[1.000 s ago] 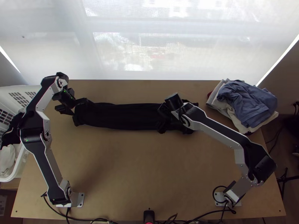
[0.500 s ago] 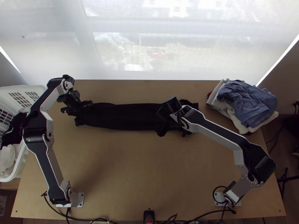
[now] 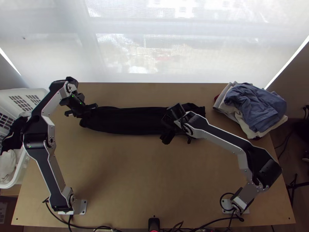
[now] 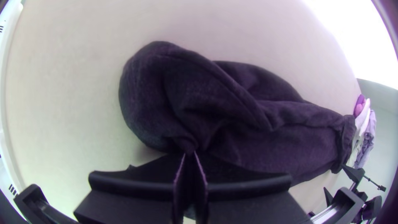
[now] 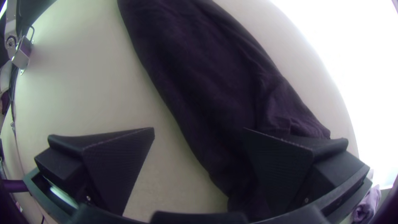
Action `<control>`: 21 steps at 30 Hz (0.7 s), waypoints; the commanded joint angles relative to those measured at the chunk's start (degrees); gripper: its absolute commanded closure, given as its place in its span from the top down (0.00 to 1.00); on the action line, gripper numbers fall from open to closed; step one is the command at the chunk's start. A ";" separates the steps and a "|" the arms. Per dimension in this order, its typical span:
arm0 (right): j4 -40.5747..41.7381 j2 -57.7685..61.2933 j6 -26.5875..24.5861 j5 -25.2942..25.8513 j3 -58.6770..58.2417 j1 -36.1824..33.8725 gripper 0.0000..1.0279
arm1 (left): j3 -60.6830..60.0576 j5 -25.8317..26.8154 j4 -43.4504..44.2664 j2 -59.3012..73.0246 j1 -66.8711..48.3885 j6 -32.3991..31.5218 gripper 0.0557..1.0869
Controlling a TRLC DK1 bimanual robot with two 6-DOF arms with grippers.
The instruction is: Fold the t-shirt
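The black t-shirt (image 3: 127, 120) lies as a long narrow folded strip across the far half of the table. At its left end is my left gripper (image 3: 92, 109); in the left wrist view the gripper (image 4: 190, 154) is shut on a pinch of the shirt (image 4: 232, 120), with creases running out from its fingertips. Over the strip's right part is my right gripper (image 3: 167, 129). Seen from the right wrist, this gripper (image 5: 199, 132) stands wide open, one finger above the shirt (image 5: 207, 83) and the other above bare table beside its edge.
A pile of folded clothes (image 3: 255, 108), blue on top, lies at the table's far right. A white laundry basket (image 3: 23, 164) with clothes in it stands at the left edge. Bare wooden table (image 3: 150, 174) stretches between the two arms' bases.
My left gripper has moved right onto the shirt's left end and gone from open to shut, and that end has drawn in slightly. The right gripper has shifted slightly left and toward the near edge.
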 commanded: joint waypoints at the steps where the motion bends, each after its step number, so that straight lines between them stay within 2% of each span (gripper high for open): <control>1: 0.62 2.27 0.82 0.02 -1.36 -0.15 0.95 | 4.03 1.04 -0.87 -3.65 -0.90 -0.30 0.03; 10: 0.53 4.73 2.05 -0.07 -1.80 -0.94 0.95 | 11.68 4.82 -3.51 -7.87 -2.93 -0.21 0.03; 21: 0.53 7.19 3.63 -0.33 -1.18 -2.52 0.95 | 12.29 7.46 -3.60 -10.15 -3.63 -0.12 0.03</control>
